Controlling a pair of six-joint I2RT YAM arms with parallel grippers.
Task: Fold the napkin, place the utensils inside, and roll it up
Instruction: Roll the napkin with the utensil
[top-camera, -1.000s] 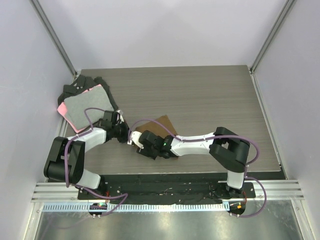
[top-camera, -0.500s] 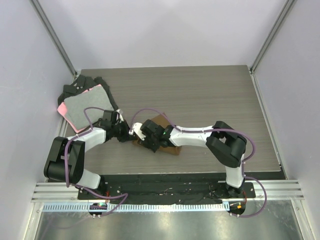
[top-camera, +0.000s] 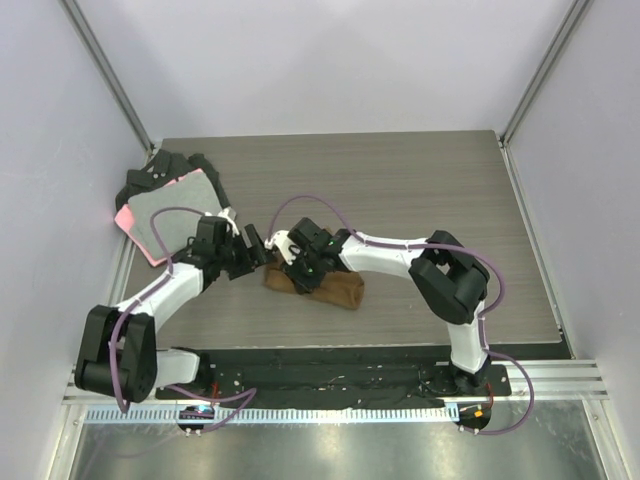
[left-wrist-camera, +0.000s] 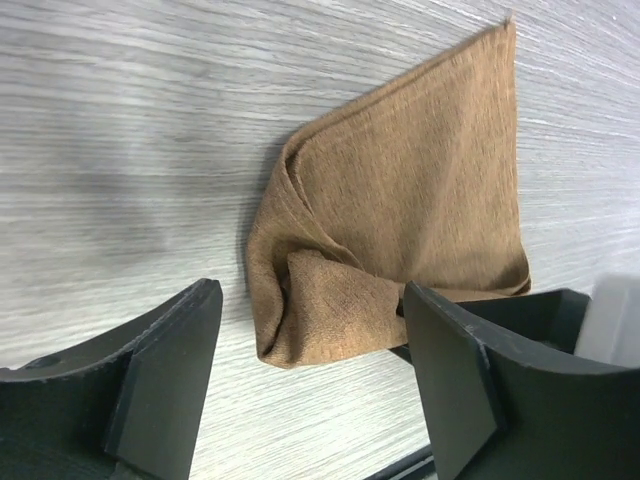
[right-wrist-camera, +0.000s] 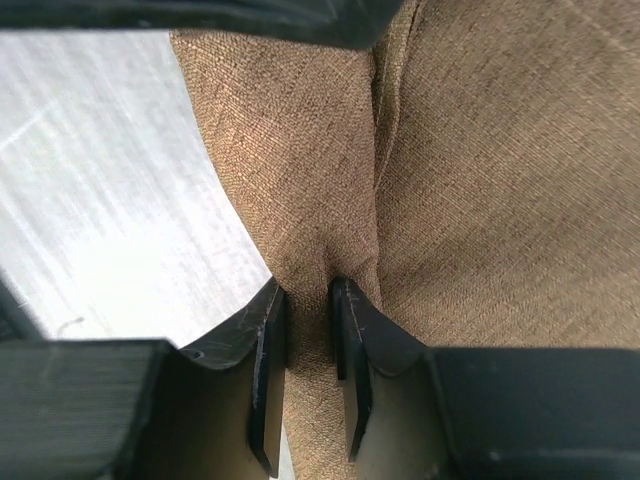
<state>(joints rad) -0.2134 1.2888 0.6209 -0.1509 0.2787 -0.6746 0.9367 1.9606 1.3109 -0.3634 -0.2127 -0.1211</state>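
Observation:
The brown napkin (top-camera: 322, 287) lies with its near edge folded over on the table, just in front of the arms. In the left wrist view the napkin (left-wrist-camera: 400, 190) shows a folded flap and a folded end lying between my spread fingertips. My left gripper (top-camera: 252, 248) (left-wrist-camera: 310, 375) is open at the napkin's left end and grips nothing. My right gripper (top-camera: 298, 267) (right-wrist-camera: 308, 300) sits on top of the napkin, shut on a raised fold. The utensils are out of view.
A grey cloth with a pink edge (top-camera: 170, 215) lies on black cloths (top-camera: 150, 178) at the table's far left. The black base strip (top-camera: 330, 360) runs along the near edge. Bare wood table (top-camera: 420, 190) stretches behind and to the right.
My left gripper has opened, let go of the napkin and backed off slightly left. My right gripper closed on a fold. The napkin went from flat to folded over at its near edge.

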